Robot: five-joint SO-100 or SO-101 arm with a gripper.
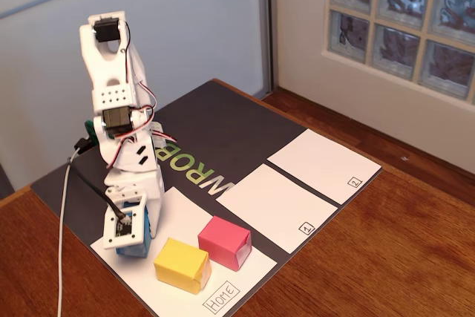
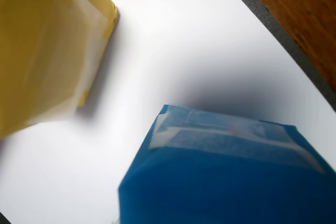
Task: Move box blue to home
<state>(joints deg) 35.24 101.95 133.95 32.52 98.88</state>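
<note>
Blue paper fills the bottom of my wrist view: the box blue (image 2: 226, 177) sits right under my camera, with a strip of tape across its top face. From the fixed view it is low at the near-left end of home (image 1: 185, 217), the big white sheet with the handwritten "Home" label (image 1: 222, 297) at its corner, and my pincer (image 1: 132, 229) is down over it. Whether the block's base rests on the paper or hangs just above it I cannot tell; in the wrist view the white sheet lies all around it, with a soft shadow beyond its far edge.

Going by size, the wooden tabletop (image 1: 386, 257) carries a dark mat (image 1: 223, 128), and on that mat lie home and two smaller sheets, marked "1" (image 1: 271, 206) and "2" (image 1: 323, 162), both bare. On home the yellow block (image 1: 182, 263) and the pink block (image 1: 224, 241) stand close together, and the blue one is just to their left in the fixed view, apart from the yellow.

My fingers are hidden behind the wrist housing, so I cannot say whether they are clamped on the block or spread.

My judgement: the carrying is done, since the block is over home. What remains is letting go and lifting clear without nudging it.
</note>
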